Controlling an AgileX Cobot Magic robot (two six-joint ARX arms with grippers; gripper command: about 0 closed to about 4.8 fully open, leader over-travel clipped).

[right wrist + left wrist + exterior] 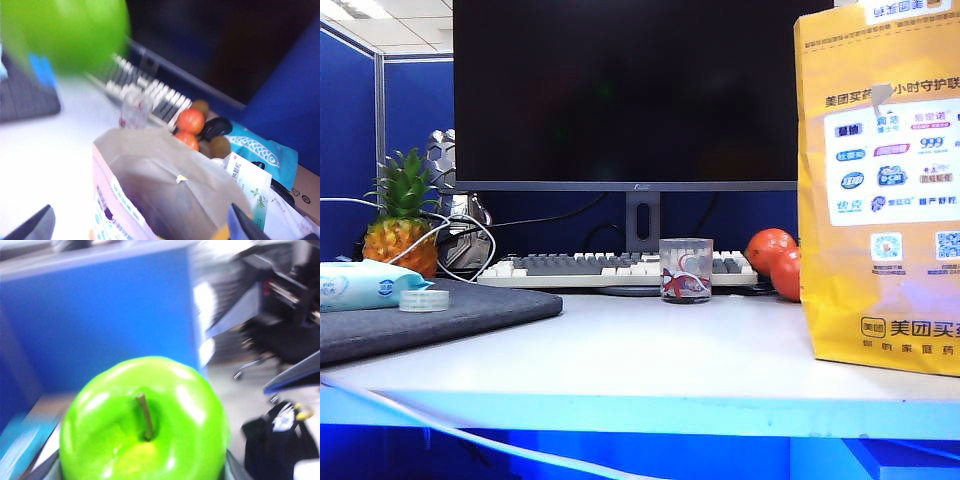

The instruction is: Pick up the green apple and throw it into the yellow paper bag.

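Note:
The green apple [145,425], glossy with a brown stem, fills the left wrist view. My left gripper [142,475] is shut on it, and only slivers of the fingers show at its sides. The right wrist view shows the same apple [65,30] as a green blur in the air above the desk, to one side of the bag. The yellow paper bag [880,200] stands upright at the right of the desk. My right gripper [137,227] hangs open over the bag's open mouth [150,165], fingertips wide apart. Neither gripper appears in the exterior view.
A monitor [625,90] and keyboard [610,268] stand at the back, with a glass cup [685,270] in front. Orange-red fruits [770,255] lie beside the bag. A pineapple [402,225], wipes pack [360,285], tape roll [424,300] and dark mat [430,315] are at left.

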